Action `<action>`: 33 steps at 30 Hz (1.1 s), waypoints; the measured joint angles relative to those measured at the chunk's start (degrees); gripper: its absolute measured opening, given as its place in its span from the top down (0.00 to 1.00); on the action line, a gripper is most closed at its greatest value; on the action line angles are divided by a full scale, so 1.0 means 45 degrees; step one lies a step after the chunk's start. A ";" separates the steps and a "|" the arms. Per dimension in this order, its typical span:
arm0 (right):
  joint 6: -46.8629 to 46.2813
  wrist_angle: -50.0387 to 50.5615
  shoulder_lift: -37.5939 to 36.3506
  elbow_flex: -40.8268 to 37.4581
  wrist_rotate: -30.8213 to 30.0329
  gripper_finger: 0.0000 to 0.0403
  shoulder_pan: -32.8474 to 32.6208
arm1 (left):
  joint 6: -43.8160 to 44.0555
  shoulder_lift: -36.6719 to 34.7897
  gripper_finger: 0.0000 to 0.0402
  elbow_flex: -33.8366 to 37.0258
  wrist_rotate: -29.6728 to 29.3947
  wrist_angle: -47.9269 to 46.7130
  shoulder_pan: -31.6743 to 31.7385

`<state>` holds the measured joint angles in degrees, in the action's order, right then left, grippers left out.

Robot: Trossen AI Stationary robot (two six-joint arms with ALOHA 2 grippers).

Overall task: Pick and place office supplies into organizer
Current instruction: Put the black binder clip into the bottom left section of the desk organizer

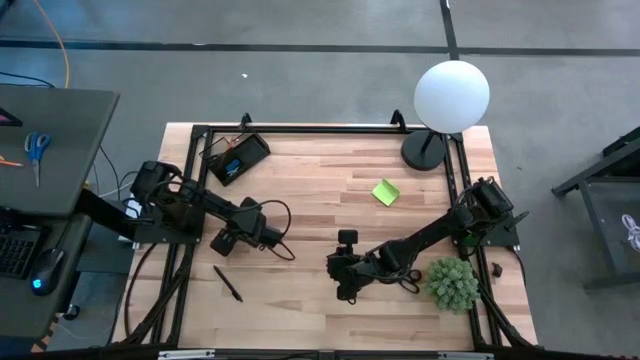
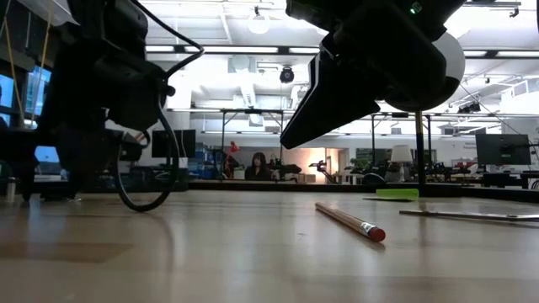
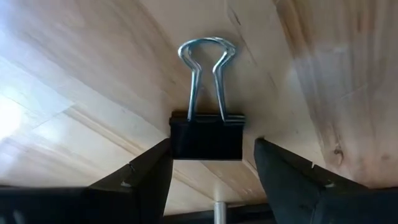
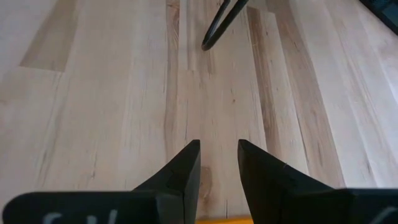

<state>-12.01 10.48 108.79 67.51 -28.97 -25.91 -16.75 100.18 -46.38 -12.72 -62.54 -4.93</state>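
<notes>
A black binder clip (image 3: 207, 138) lies on the wooden table (image 1: 320, 210), its wire handle (image 3: 207, 62) pointing away from my left gripper (image 3: 213, 146). That gripper is open near the table's left edge (image 1: 222, 243), a finger on each side of the clip's body. My right gripper (image 4: 219, 149) hangs over bare wood at the near middle (image 1: 345, 288), open by a narrow gap with nothing in it. The black organizer (image 1: 238, 158) sits at the far left. A lime-green sticky-note pad (image 1: 386, 192), a black pen (image 1: 228, 284) and a pencil (image 2: 349, 220) lie loose. My left gripper comes slanting down at the clip. One finger (image 3: 149, 174) stands right against a side edge of the clip's body (image 3: 174, 146); I cannot tell whether it touches. The other finger (image 3: 280, 174) stands clear of the opposite edge.
A white globe lamp (image 1: 451, 95) on a round black base (image 1: 424, 152) stands at the far right. A small green plant (image 1: 452, 283) sits at the near right. A thin black loop (image 4: 221, 25) lies ahead of my right gripper. A black frame (image 1: 330, 128) borders the table.
</notes>
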 joint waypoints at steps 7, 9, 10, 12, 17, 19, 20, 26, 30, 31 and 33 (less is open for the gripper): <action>0.0000 -0.0013 0.0000 0.0000 0.0000 0.75 0.0000 | 0.0079 0.0044 0.47 -0.0430 -0.0127 0.0059 0.0010; 0.0000 -0.0015 0.0000 0.0000 0.0000 0.75 0.0000 | 0.0107 0.0044 0.47 -0.0505 -0.0089 0.0094 0.0010; 0.0000 -0.0015 0.0000 0.0000 0.0000 0.75 0.0000 | 0.0107 0.0044 0.47 -0.0512 -0.0063 0.0092 0.0010; -0.0012 -0.0015 0.0000 0.0000 0.0000 0.75 0.0000 | 0.0104 0.0044 0.47 -0.0512 -0.0027 0.0090 0.0010; -0.0082 -0.0005 0.0000 0.0000 0.0000 0.75 0.0000 | 0.0041 0.0044 0.47 -0.0512 0.0073 0.0083 0.0010; -0.0110 -0.0001 0.0000 0.0000 0.0000 0.75 0.0000 | 0.0014 0.0044 0.47 -0.0512 0.0091 0.0083 0.0010; -0.0115 0.0000 0.0000 0.0000 0.0000 0.75 0.0000 | 0.0000 0.0044 0.47 -0.0512 0.0126 0.0095 0.0010; -0.0189 0.0063 0.0000 0.0000 0.0000 0.75 0.0000 | -0.0131 0.0044 0.61 -0.0512 0.0406 0.0148 0.0010; -0.0185 0.0094 0.0000 0.0000 0.0000 0.75 0.0000 | -0.0130 0.0031 0.74 -0.0525 0.0407 0.0027 0.0000; -0.0185 0.0097 0.0000 0.0000 0.0000 0.75 0.0000 | -0.0131 0.0029 0.75 -0.0532 0.0392 -0.0067 -0.0002; -0.0185 0.0097 0.0000 0.0000 0.0000 0.75 0.0000 | -0.0119 0.0049 0.75 -0.0527 0.0134 -0.0406 0.0012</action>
<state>-12.84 10.92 108.79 67.51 -28.97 -25.91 -17.29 100.40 -48.75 -12.12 -64.37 -4.87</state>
